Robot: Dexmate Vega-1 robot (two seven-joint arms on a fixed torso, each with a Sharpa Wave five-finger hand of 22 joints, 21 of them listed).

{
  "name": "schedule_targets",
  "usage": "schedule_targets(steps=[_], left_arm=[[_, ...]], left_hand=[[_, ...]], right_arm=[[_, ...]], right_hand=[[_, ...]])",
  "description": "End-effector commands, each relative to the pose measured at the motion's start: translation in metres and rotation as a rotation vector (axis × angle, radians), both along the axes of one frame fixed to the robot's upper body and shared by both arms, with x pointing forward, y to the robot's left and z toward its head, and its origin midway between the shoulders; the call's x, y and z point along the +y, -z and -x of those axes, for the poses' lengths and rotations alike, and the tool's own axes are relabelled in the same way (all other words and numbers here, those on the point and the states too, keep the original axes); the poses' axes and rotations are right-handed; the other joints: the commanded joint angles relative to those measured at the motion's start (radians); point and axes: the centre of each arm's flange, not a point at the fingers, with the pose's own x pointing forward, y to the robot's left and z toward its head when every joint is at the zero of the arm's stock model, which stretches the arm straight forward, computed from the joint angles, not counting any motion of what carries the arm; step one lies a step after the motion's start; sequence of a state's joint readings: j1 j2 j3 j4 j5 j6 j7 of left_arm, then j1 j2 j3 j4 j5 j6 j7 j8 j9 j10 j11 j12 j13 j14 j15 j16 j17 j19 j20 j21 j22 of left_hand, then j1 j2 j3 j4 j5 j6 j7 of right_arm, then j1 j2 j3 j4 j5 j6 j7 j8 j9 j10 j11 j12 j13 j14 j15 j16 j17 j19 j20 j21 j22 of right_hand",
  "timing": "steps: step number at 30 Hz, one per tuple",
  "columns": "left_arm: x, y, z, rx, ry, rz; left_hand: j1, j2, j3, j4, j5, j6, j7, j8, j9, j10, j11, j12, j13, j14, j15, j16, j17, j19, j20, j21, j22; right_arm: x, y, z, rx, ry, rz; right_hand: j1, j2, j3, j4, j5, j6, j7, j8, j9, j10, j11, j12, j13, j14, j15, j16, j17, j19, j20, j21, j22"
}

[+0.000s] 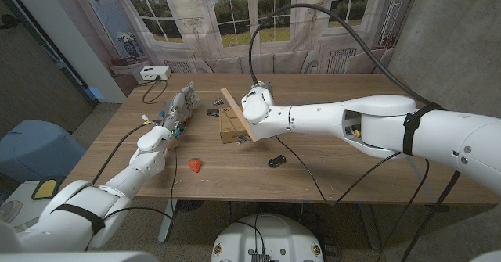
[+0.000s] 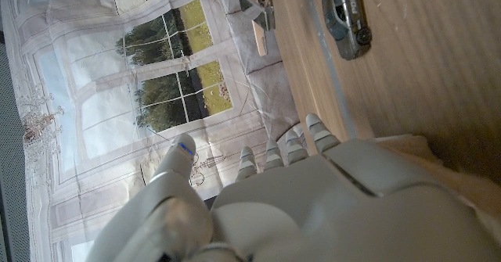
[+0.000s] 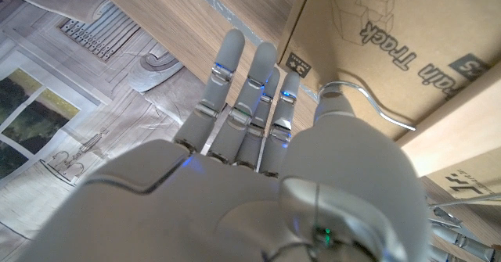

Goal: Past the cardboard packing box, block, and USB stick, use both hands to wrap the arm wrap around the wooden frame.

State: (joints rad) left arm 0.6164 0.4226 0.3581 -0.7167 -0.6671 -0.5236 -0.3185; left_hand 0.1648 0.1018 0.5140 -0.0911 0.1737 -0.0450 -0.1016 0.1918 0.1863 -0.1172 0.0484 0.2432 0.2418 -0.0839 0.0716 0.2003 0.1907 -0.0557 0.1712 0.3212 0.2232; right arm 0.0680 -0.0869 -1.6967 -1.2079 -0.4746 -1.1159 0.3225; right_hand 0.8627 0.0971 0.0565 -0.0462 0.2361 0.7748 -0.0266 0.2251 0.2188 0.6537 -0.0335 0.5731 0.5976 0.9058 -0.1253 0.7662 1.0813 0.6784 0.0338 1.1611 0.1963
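Right hand (image 1: 256, 105) nearly closed at the frame (image 1: 237, 113), fingers straight.
Left hand (image 1: 179, 107) looks open; it probably needs the wrap first.

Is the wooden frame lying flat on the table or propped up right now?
Propped up. In the head view the wooden frame slants across the cardboard packing box, with the right robot hand at it.

lab | printed window backdrop (image 1: 235, 12) | concrete wall (image 1: 446, 35) | wooden table (image 1: 329, 168)
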Motion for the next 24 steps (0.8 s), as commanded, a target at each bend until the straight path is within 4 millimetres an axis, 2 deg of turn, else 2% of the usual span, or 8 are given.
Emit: schedule_targets(steps=[1, 4, 9, 13, 14, 15, 17, 24], left_arm=[[-0.002, 0.000, -0.001, 0.005, 0.001, 0.000], [-0.003, -0.001, -0.001, 0.005, 0.001, -0.001], [-0.004, 0.000, -0.003, 0.013, 0.002, -0.001], [-0.006, 0.000, -0.003, 0.014, 0.001, -0.002], [-0.006, -0.001, -0.003, 0.013, 0.000, -0.004], [-0.007, -0.001, -0.003, 0.012, 0.000, -0.005], [-0.008, -0.002, -0.002, 0.009, 0.000, -0.008], [-0.014, -0.005, -0.003, 0.006, 0.007, -0.015]], left_hand=[[-0.004, 0.003, 0.009, 0.000, 0.000, -0.008, -0.005, -0.001, 0.001, -0.008, 0.001, -0.003, -0.001, -0.007, -0.004, -0.003, 0.003, -0.007, 0.002, -0.001, 0.003], [-0.004, 0.003, 0.009, 0.000, 0.000, -0.008, -0.006, -0.001, 0.001, -0.008, 0.000, -0.003, -0.001, -0.008, -0.004, -0.003, 0.003, -0.007, 0.002, -0.001, 0.003], [-0.004, 0.002, 0.009, -0.001, 0.000, -0.010, -0.007, -0.002, 0.001, -0.010, -0.001, -0.003, -0.001, -0.007, -0.003, -0.003, 0.003, -0.007, 0.003, -0.001, 0.002], [-0.004, 0.002, 0.010, -0.001, 0.000, -0.013, -0.007, -0.002, 0.001, -0.010, -0.001, -0.004, -0.001, -0.007, -0.004, -0.003, 0.003, -0.007, 0.003, -0.001, 0.002], [-0.004, 0.002, 0.010, -0.001, 0.000, -0.013, -0.008, -0.002, 0.001, -0.010, -0.001, -0.004, -0.001, -0.007, -0.004, -0.003, 0.003, -0.007, 0.003, -0.001, 0.002], [-0.004, 0.002, 0.010, -0.001, 0.000, -0.013, -0.007, -0.002, 0.001, -0.011, 0.001, -0.004, -0.001, -0.007, -0.003, -0.003, 0.003, -0.007, 0.003, -0.001, 0.002], [-0.004, 0.002, 0.010, -0.002, 0.000, -0.013, -0.007, -0.002, 0.001, -0.011, 0.000, -0.004, -0.001, -0.007, -0.003, -0.003, 0.003, -0.007, 0.003, -0.001, 0.002], [-0.004, 0.002, 0.010, -0.002, 0.000, -0.013, -0.008, -0.002, 0.001, -0.011, 0.001, -0.004, -0.001, -0.007, -0.003, -0.003, 0.003, -0.007, 0.003, -0.001, 0.002]], right_arm=[[0.003, 0.014, -0.011, -0.028, 0.024, 0.074], [0.001, 0.016, -0.015, -0.073, 0.016, 0.073], [0.000, 0.017, -0.018, -0.117, -0.009, 0.078], [-0.003, 0.013, -0.016, -0.110, -0.024, 0.057], [-0.004, 0.011, -0.015, -0.095, -0.017, 0.050], [-0.005, 0.009, -0.014, -0.086, -0.003, 0.056], [-0.006, 0.007, -0.010, -0.093, 0.019, 0.069], [-0.007, 0.008, 0.008, -0.095, 0.074, 0.105]], right_hand=[[-0.017, -0.005, -0.007, -0.013, -0.005, -0.116, 0.002, -0.050, -0.005, -0.079, -0.004, -0.007, 0.021, -0.031, -0.030, 0.014, 0.009, -0.016, -0.001, 0.015, 0.003], [0.015, 0.007, 0.006, -0.033, 0.003, -0.125, -0.014, -0.046, -0.005, -0.063, -0.025, -0.002, 0.017, -0.032, -0.052, 0.021, 0.007, -0.029, -0.022, 0.017, 0.004], [0.087, 0.058, 0.038, -0.070, 0.014, 0.031, -0.055, 0.004, -0.003, 0.052, -0.059, 0.051, 0.015, 0.008, -0.081, 0.074, 0.012, -0.021, -0.061, 0.060, 0.009], [0.111, 0.066, 0.047, -0.080, 0.011, 0.092, -0.061, 0.017, 0.000, 0.097, -0.065, 0.086, 0.033, 0.025, -0.083, 0.096, 0.015, -0.021, -0.067, 0.081, 0.011], [0.042, 0.038, 0.011, -0.045, -0.002, 0.072, -0.043, 0.002, 0.001, 0.084, -0.044, 0.086, 0.034, 0.032, -0.069, 0.101, 0.011, -0.009, -0.052, 0.096, 0.010], [0.019, 0.030, -0.001, -0.036, -0.004, 0.044, -0.033, -0.013, 0.001, 0.066, -0.035, 0.078, 0.028, 0.024, -0.065, 0.098, 0.005, -0.012, -0.043, 0.101, 0.008], [-0.013, 0.017, -0.019, -0.024, -0.007, 0.001, -0.025, -0.032, 0.002, 0.029, -0.021, 0.065, 0.023, 0.009, -0.047, 0.089, -0.011, -0.030, -0.024, 0.102, 0.004], [-0.106, -0.026, -0.070, 0.010, -0.009, -0.038, -0.015, -0.039, 0.006, -0.022, -0.013, 0.064, 0.039, -0.020, -0.039, 0.084, -0.018, -0.056, -0.003, 0.100, -0.004]])
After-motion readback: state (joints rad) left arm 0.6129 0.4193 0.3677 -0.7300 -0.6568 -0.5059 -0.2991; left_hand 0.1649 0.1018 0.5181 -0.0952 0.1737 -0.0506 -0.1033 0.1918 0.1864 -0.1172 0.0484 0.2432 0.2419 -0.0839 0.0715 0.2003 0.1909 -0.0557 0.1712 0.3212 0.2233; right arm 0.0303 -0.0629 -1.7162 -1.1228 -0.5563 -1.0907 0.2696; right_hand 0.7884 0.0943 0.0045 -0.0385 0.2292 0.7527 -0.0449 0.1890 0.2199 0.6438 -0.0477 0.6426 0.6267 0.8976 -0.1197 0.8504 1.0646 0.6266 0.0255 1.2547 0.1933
